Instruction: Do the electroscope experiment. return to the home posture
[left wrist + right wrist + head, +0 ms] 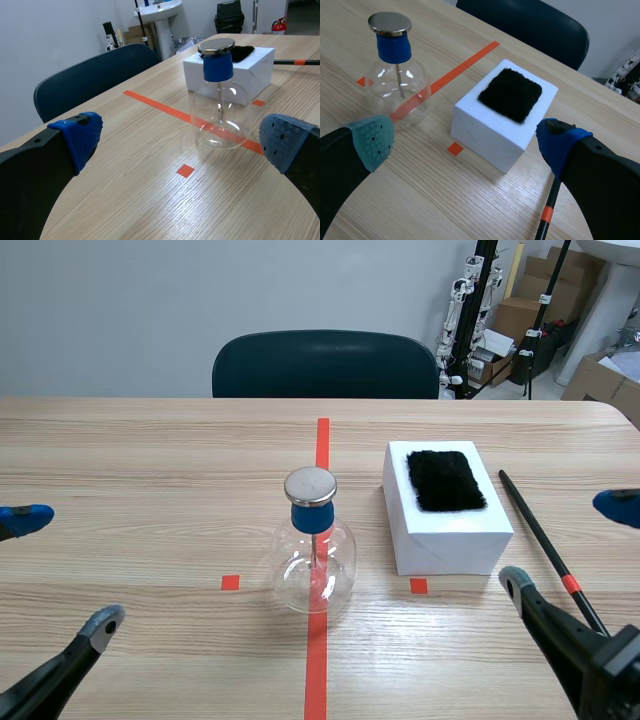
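Probably fragile, slick glass: take electroscope flask (314, 558) by its blue stopper (309, 516). Spread wide, holding nothing: left gripper (181, 142), right gripper (466, 141).

Flask (314, 575) is glossy glass, its cap (310, 485) polished metal, the table (150, 470) matt wood

It looked like a robotics lab. A wooden table (120, 470) with orange-red tape marks stood in front of a dark chair (325, 365). Beside and behind the chair were black equipment stands (484, 290), stacked cardboard boxes (515, 315) and a bare pale wall (150, 310).
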You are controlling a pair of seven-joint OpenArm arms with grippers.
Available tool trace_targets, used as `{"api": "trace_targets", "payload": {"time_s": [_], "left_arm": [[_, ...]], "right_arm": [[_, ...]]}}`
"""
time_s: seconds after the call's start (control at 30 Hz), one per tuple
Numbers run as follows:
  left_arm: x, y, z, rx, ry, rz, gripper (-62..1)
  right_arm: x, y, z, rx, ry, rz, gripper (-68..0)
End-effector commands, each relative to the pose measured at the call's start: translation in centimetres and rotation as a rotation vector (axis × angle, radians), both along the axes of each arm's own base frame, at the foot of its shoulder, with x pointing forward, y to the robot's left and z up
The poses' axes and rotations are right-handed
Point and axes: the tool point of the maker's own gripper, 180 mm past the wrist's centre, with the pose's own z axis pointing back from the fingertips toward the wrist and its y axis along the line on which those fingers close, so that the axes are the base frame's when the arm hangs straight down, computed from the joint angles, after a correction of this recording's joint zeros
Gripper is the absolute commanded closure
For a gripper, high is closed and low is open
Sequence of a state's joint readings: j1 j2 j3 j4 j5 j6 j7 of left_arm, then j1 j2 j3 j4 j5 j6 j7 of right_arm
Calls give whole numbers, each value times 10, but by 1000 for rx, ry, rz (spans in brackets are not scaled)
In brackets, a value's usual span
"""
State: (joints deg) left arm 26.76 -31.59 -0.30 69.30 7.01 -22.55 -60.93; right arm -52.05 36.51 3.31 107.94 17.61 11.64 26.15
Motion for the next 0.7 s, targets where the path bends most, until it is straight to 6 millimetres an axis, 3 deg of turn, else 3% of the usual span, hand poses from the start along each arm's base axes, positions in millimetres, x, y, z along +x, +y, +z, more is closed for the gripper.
{"api": "trace_targets", "payload": {"time_s": [0.0, 0.33, 0.67], "left_arm": [[-3, -3, 5, -19, -10, 1, -623], [-20, -32, 13, 45, 63, 7, -623], [-44, -65, 51, 10, 62, -79, -623]], "right_arm": [[-2, 1, 5, 25, -14, 0, -578], [-19, 2, 7, 118, -24, -63, -578], [-24, 14, 13, 199, -46, -71, -578]]}}
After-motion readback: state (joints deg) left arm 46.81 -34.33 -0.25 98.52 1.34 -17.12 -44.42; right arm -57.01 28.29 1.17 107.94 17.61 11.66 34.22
